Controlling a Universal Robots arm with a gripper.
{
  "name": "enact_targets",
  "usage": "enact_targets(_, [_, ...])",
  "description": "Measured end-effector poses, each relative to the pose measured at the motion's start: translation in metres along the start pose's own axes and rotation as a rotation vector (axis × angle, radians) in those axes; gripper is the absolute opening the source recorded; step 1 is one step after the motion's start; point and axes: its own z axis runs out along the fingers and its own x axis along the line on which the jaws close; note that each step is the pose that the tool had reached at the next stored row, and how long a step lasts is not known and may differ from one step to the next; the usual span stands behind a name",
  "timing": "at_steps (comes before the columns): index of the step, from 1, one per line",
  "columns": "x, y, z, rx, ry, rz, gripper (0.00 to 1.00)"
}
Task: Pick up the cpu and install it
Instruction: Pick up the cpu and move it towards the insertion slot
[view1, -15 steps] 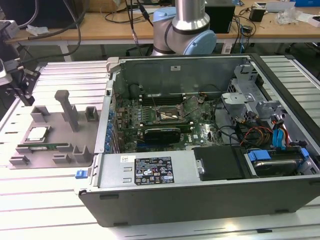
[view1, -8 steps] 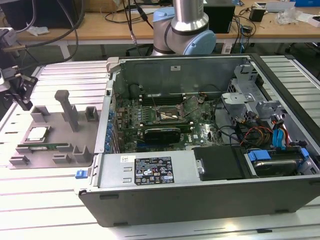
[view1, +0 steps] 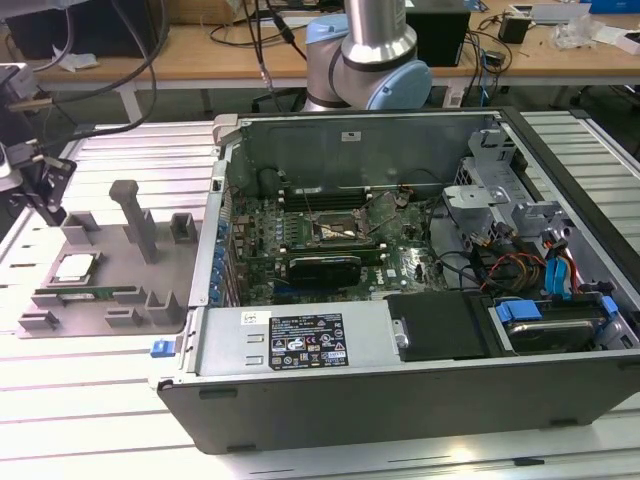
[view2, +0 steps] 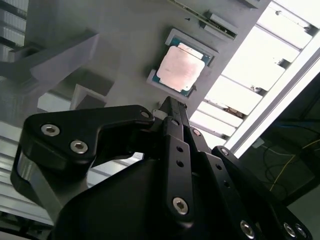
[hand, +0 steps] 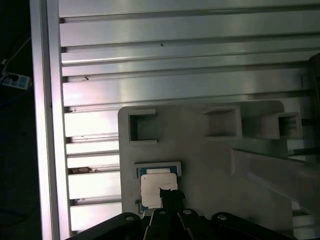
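The cpu (view1: 75, 267), a flat square chip with a shiny metal top, lies in its recess on the grey plastic tray (view1: 105, 245) at the exterior view's left. My gripper (view1: 52, 210) hangs above the tray, a little up from the chip, shut and holding nothing. In the second wrist view the gripper (view2: 167, 106) points down beside one edge of the cpu (view2: 181, 69). In the first wrist view the gripper (hand: 167, 192) overlaps the edge of the cpu (hand: 156, 185). The open socket (view1: 340, 228) sits on the motherboard inside the computer case (view1: 400, 400).
Upright blocks and a tall post (view1: 135, 215) rise from the tray beside the chip. A long green memory stick (view1: 85, 295) lies in a tray slot. The case stands on a ribbed aluminium table (view1: 90, 400). Cables and drive bays (view1: 540, 250) crowd its right end.
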Motion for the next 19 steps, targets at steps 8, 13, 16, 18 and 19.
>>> enact_targets(8, [0.0034, -0.0012, 0.0168, -0.0001, -0.0001, 0.0, 0.11])
enact_targets(13, [0.0033, -0.0056, 0.0244, 0.0, 0.0, 0.0, 0.11])
enact_targets(16, [0.0031, -0.0093, 0.0287, -0.0001, -0.0002, 0.0, 0.11])
enact_targets(18, [0.0031, -0.0119, 0.0316, -0.0001, 0.0, 0.0, 0.11])
enact_targets(19, [0.003, -0.0131, 0.0334, -0.0001, -0.0001, 0.0, 0.11])
